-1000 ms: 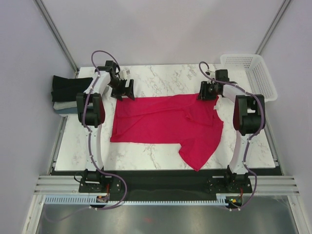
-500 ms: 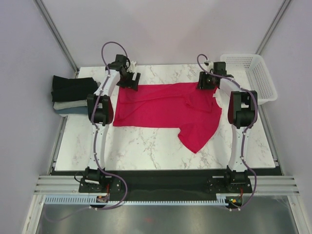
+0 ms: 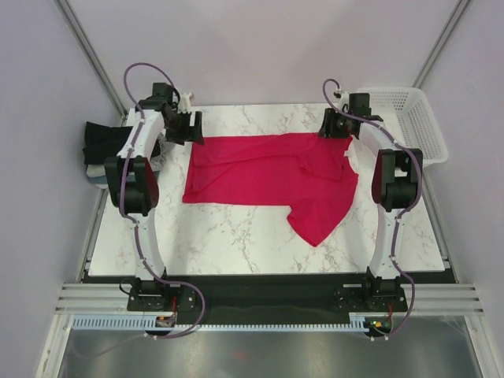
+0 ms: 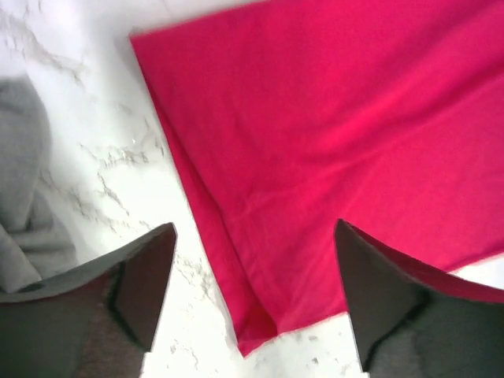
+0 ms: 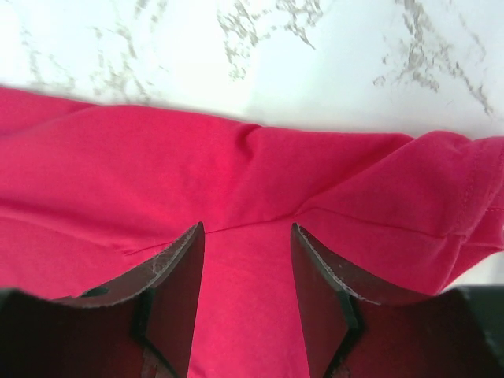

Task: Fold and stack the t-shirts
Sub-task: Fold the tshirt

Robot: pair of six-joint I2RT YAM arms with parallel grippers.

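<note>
Worktop [image 3: 236, 236]: white marble pattern, grey veins. Red t-shirt [image 3: 268, 169] lies spread across far middle, mostly flat, few creases, one part trailing toward near right. Stack of folded shirts [image 3: 96, 146] at far left edge, black on top, pale below. White mesh basket [image 3: 429, 130] at far right corner.

Shirt [image 3: 268, 177] between stack [image 3: 96, 142] and basket [image 3: 431, 130]

The red t-shirt [image 3: 268, 177] lies spread mid-table, mostly flat, its right side creased and trailing toward the near edge. At the left edge, the black shirt [image 3: 98, 138] tops the pale shirt [image 3: 95, 167], both folded.
</note>
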